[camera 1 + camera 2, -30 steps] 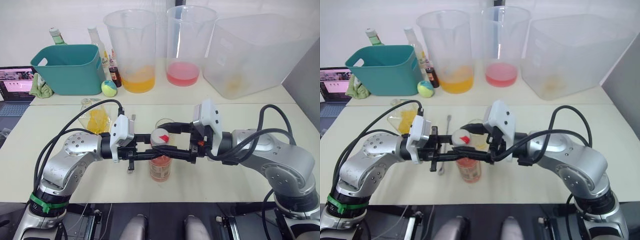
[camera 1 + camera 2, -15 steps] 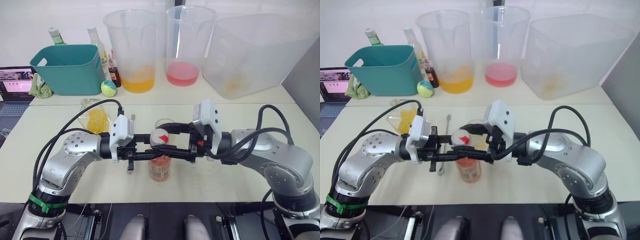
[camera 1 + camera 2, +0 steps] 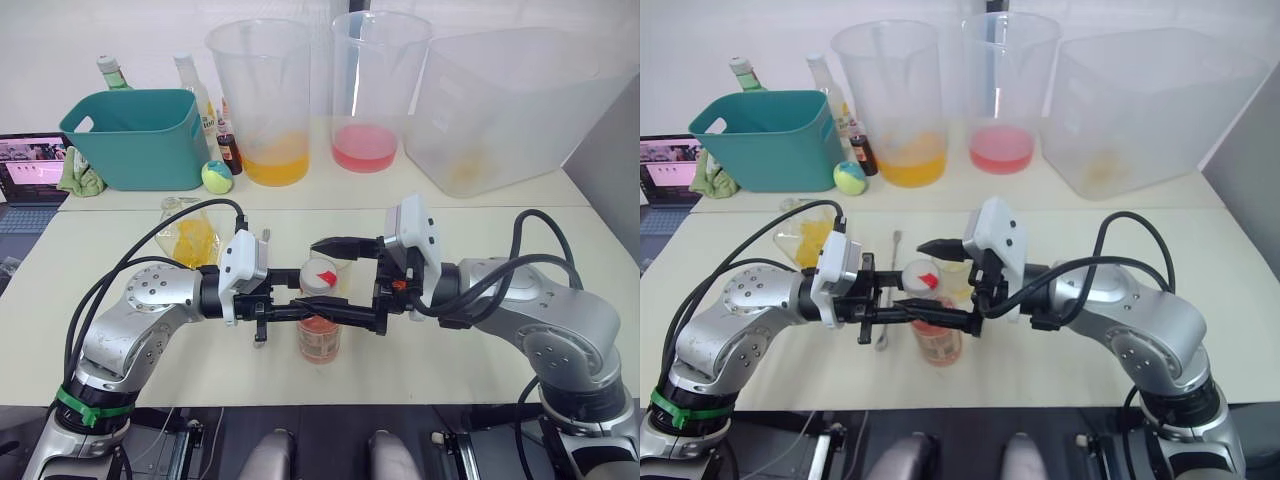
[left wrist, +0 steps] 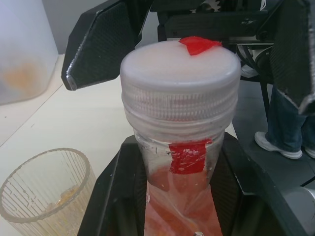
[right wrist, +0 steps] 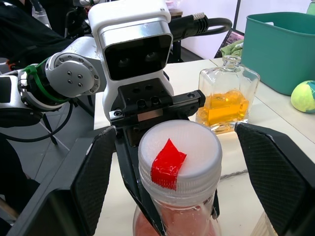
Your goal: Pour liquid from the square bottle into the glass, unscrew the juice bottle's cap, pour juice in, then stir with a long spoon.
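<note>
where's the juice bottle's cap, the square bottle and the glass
juice bottle's cap [image 5: 178,150]: right wrist view, on its flat white top.
square bottle [image 5: 227,104]: right wrist view, on its front face, over the orange liquid.
glass [image 4: 45,186]: left wrist view, on its ribbed side wall.

I see a round white ribbed screw cap [image 5: 179,152] with a red mark, pink-red liquid below, and black fingers [image 5: 278,169].

Head stereo pair: high, facing forward and down over the table [image 3: 470,350]. Wrist cameras: close, facing each other across the juice bottle's cap [image 4: 179,73], shared by all views.
</note>
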